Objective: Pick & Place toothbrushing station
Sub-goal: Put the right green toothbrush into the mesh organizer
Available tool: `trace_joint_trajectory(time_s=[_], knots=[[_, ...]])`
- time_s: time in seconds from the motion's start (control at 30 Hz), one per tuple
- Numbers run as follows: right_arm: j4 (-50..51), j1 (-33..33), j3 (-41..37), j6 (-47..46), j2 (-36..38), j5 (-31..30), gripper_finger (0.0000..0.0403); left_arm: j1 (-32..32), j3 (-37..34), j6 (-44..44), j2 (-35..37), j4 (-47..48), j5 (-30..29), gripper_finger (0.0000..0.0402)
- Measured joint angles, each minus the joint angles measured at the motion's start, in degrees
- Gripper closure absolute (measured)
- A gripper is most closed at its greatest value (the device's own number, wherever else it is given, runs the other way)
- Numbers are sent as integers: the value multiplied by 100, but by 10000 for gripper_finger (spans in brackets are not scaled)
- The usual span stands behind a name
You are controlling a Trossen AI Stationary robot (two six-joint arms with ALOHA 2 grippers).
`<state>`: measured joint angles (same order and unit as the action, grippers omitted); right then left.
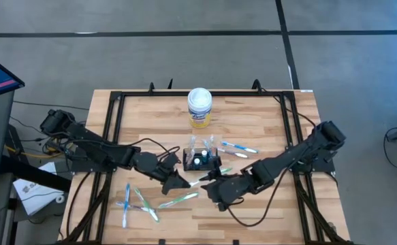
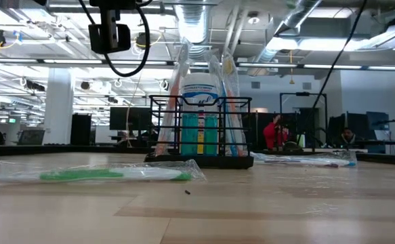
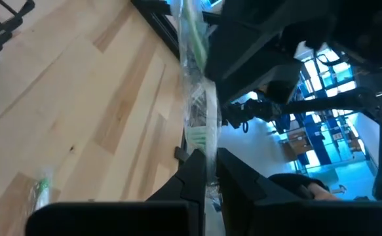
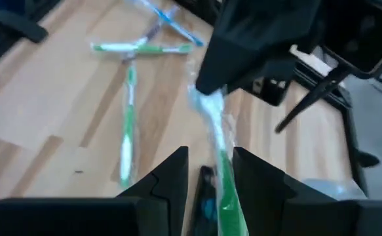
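The toothbrushing station [image 1: 202, 160], a small black wire-mesh caddy with low walls, stands near the middle of the wooden table [image 1: 252, 116], just beyond both sets of fingers; in the low view [image 2: 200, 129] it holds upright wrapped toothbrushes, orange- and blue-handled, and teal items behind its wire bars. The left gripper [image 1: 182, 181] and right gripper [image 1: 209, 186] meet close together just in front of the caddy, the left clenched on one end and the right still part open around the other end of the same wrapped green toothbrush [image 3: 200, 108], which spans the short gap between them; the left wrist view shows its clear wrapper pinched between the left fingers [image 3: 189, 176], and the right wrist view shows its green handle [image 4: 225, 190] between the right fingers [image 4: 171, 172], with the left gripper clamping the far end. A white-lidded, yellow-labelled canister [image 1: 199, 107] stands beyond the caddy, apart from it. Loose wrapped toothbrushes lie around: a green one [image 1: 178, 200] just beside the left fingers, a crossed blue and green group [image 1: 135, 205] farther to the left arm's side, and blue ones [image 1: 239, 148] beside the caddy on the right arm's side.
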<state>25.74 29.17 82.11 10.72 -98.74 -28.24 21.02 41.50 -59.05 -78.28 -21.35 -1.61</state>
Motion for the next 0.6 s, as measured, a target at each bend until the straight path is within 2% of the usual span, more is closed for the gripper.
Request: trace_joint_trajectory(time_s=[0.17, 0.6], knots=[[95, 2, 167, 149, -122, -356, 292, 0, 4, 4, 2, -24, 60, 386], [54, 0, 192, 189, -116, -335, 292, 0, 3, 4, 2, -25, 85, 386]])
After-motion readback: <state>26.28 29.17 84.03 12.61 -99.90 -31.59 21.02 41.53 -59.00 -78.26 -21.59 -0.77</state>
